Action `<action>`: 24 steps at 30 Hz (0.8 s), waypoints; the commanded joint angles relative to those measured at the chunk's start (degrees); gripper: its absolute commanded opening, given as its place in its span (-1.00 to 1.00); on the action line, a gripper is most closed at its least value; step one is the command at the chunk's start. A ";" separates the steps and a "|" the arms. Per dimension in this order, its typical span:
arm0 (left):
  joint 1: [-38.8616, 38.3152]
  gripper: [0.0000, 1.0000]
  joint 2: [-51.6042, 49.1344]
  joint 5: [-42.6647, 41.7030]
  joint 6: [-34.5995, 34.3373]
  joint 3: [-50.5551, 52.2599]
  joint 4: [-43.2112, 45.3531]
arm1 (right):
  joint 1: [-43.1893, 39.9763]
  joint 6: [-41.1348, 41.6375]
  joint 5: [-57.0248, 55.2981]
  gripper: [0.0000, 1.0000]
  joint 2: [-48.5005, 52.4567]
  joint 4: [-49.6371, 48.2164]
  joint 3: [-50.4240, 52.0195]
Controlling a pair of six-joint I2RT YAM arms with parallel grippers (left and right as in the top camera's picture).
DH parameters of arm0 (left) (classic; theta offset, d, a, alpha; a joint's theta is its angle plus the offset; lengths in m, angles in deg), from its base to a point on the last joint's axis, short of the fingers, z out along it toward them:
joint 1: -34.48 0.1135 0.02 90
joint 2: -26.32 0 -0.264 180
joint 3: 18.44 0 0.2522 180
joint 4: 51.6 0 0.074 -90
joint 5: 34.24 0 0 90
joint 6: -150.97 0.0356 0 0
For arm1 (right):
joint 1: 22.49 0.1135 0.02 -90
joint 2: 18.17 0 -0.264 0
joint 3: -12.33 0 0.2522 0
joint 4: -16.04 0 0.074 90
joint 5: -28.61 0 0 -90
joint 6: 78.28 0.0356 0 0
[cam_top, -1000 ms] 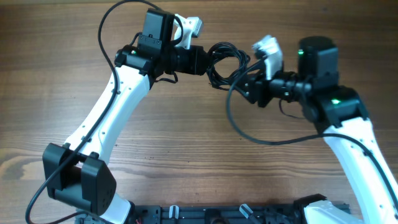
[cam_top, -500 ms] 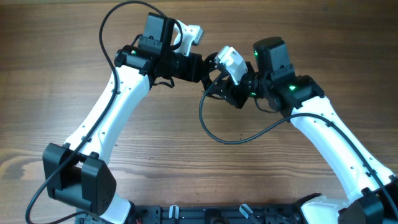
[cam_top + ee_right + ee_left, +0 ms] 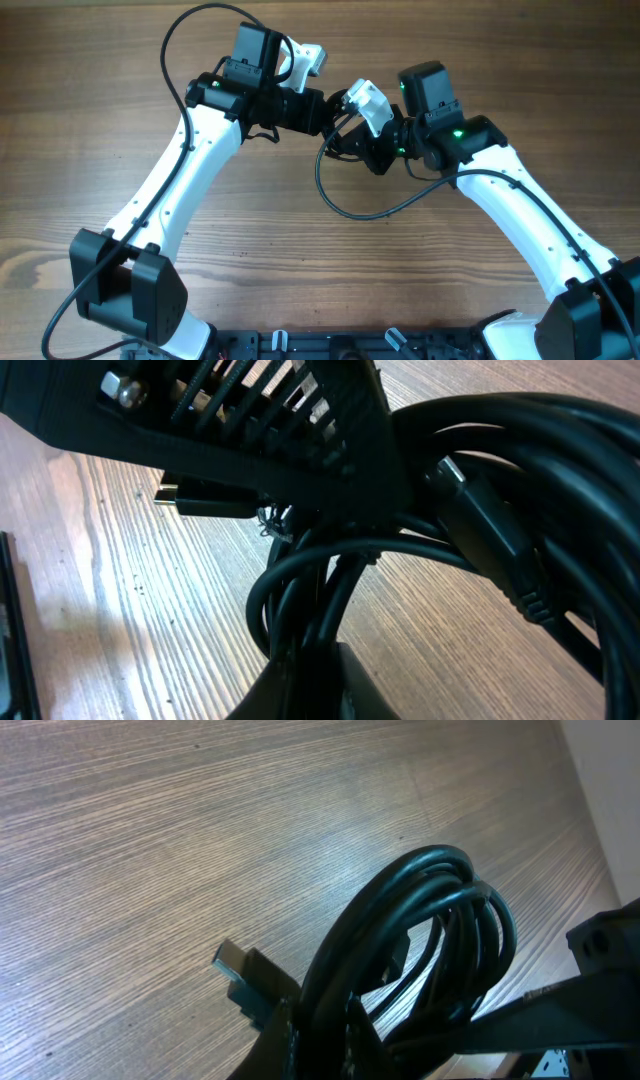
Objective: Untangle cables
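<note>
A bundle of tangled black cables [image 3: 345,128] hangs above the wooden table between my two grippers at the back middle. My left gripper [image 3: 325,108] is shut on the bundle's left side; in the left wrist view the coiled loops [image 3: 430,940] rise from its jaws, and a connector plug [image 3: 240,970] sticks out to the left. My right gripper [image 3: 362,140] is shut on the bundle's right side; in the right wrist view several strands [image 3: 330,590] run down between its jaws, with a black plug [image 3: 490,530] at the right. The two grippers are almost touching.
A loose loop of the right arm's own black cable [image 3: 350,205] hangs over the table's middle. The left arm's base [image 3: 130,290] stands at the front left. A dark rail [image 3: 360,345] runs along the front edge.
My right arm has swung left towards the left gripper, bringing its end of the bundle close to the left gripper. The left arm has hardly moved.
</note>
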 commanded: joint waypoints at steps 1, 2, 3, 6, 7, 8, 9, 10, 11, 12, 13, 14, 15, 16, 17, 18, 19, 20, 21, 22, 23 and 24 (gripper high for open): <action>0.11 -0.92 0.55 -3.37 -3.89 -0.63 1.05 | 0.20 1.42 1.64 -0.78 1.27 1.44 -0.48; 0.11 -0.92 0.55 -4.13 -4.70 -0.63 1.27 | 0.20 1.42 1.62 -0.77 1.29 1.79 -0.48; 0.11 -0.92 0.55 -6.25 -5.79 -0.63 1.57 | 0.20 1.42 1.60 -0.70 1.29 1.99 -0.48; 0.11 -0.92 0.55 -9.22 -9.20 -0.63 2.49 | 0.20 2.49 1.62 -0.51 1.29 2.01 -0.48; 0.11 -0.92 0.55 -9.22 -11.23 -0.63 2.86 | 0.20 2.49 1.62 -0.42 1.29 2.27 -0.48; 0.11 -0.92 0.55 -9.22 -13.81 -0.63 3.65 | 0.20 2.43 1.29 -0.41 1.29 2.71 -0.48; 0.11 -0.92 0.55 -9.25 -15.34 -0.63 4.20 | 0.20 2.43 0.66 -0.41 1.29 2.89 -0.48; 0.11 -0.92 0.55 -9.31 -16.46 -0.63 4.66 | 0.20 2.43 -0.07 -0.47 1.29 2.99 -0.48; 0.11 -0.92 0.55 -10.10 -16.55 -0.63 5.16 | 0.20 2.45 -0.70 -0.53 1.29 3.06 -0.48; 0.11 -0.92 0.55 -10.49 -16.50 -0.63 5.29 | 0.17 2.43 -1.05 -0.60 1.29 3.04 -0.48; 0.11 -0.92 0.55 -10.49 -16.48 -0.63 5.27 | 0.17 2.43 -1.05 -0.65 1.29 2.99 -0.48; 0.11 -0.92 0.55 -10.47 -16.48 -0.63 5.27 | 0.17 2.45 -1.05 -0.68 1.29 2.86 -0.48; 0.11 -0.92 0.55 -10.47 -16.48 -0.63 5.27 | 0.17 2.45 -1.03 -0.73 1.29 2.60 -0.48; 0.11 -0.92 0.55 -10.47 -16.46 -0.63 5.27 | 0.17 2.49 -1.01 -0.79 1.29 2.34 -0.48; 0.11 -0.92 0.55 -10.47 -16.46 -0.63 5.27 | 0.17 2.47 -1.01 -0.83 1.27 2.10 -0.48; 0.11 -0.92 0.55 -10.47 -16.44 -0.63 5.25 | 0.07 3.06 -0.98 -0.91 1.25 1.75 -0.50; 0.11 -0.92 0.55 -10.45 -16.44 -0.63 5.25 | -0.13 4.44 -0.98 -0.91 1.25 1.57 -0.57; 0.11 -0.92 0.55 -10.45 -16.20 -0.63 5.25 | -0.46 5.29 -0.46 -0.91 1.25 1.55 -0.66; 0.11 -0.92 0.55 -10.23 -16.02 -0.63 5.25 | -0.98 5.51 0.59 -0.91 1.03 1.57 -0.76; 0.11 -0.92 0.55 -9.75 -16.02 -0.63 5.18 | -1.73 5.55 2.08 -0.91 0.55 1.55 -0.79; 0.11 -0.92 0.55 -9.03 -16.02 -0.63 5.05 | -2.38 5.70 3.39 -0.92 0.07 1.57 -0.83; 0.11 -0.92 0.55 -8.72 -16.02 -0.63 5.03 | -3.08 5.70 4.63 -0.91 -0.61 1.60 -0.83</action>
